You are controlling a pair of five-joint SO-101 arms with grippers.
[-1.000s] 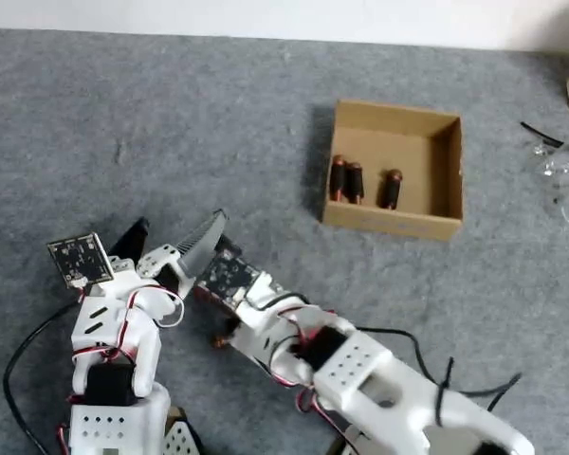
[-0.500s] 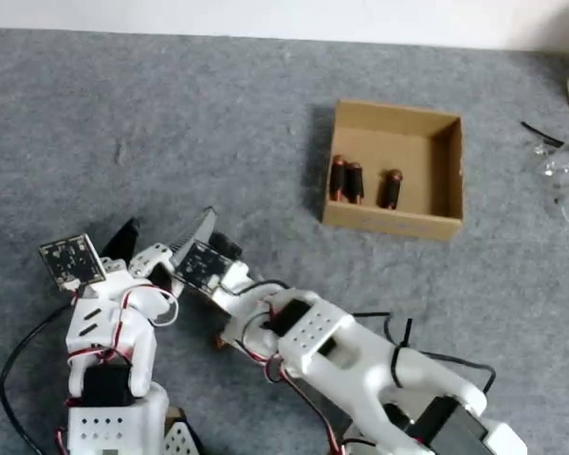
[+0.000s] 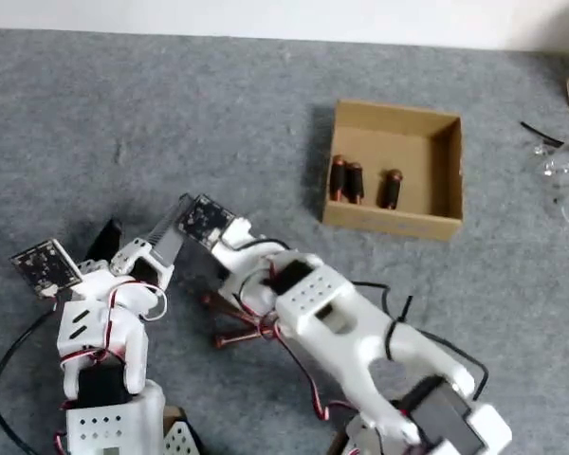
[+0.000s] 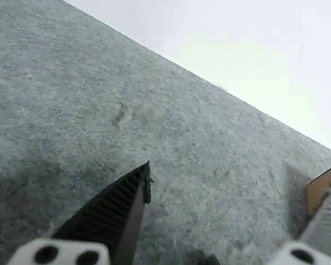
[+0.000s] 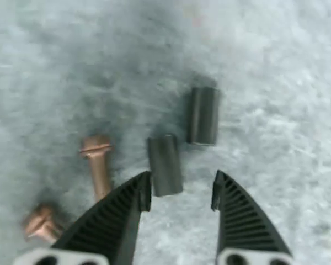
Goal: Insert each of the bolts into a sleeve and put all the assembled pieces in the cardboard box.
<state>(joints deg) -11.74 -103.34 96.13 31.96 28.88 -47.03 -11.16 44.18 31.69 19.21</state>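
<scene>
Two dark sleeves [image 5: 165, 164] [image 5: 204, 116] lie side by side on the grey carpet. Beside them lie two copper bolts [image 5: 96, 160] [image 5: 41, 223], which the high view shows too [image 3: 216, 301] [image 3: 229, 339]. My right gripper [image 5: 182, 187] hovers open just above the nearer sleeve, its fingers to either side of the sleeve's end. My left gripper [image 4: 240, 182] [image 3: 137, 223] is open over bare carpet, with nothing between its fingers. The cardboard box [image 3: 394, 118] holds three assembled pieces [image 3: 360, 182].
The right arm [image 3: 313, 313] stretches across the near middle of the table and hides the sleeves from above. Cables and clear plastic [image 3: 559, 156] lie at the far right edge. A corner of the box [image 4: 323, 187] appears in the left wrist view.
The right arm has swung away from the front edge, its wrist now over the bolts and sleeves. The left arm has shifted left. Both bolts now show on the carpet.
</scene>
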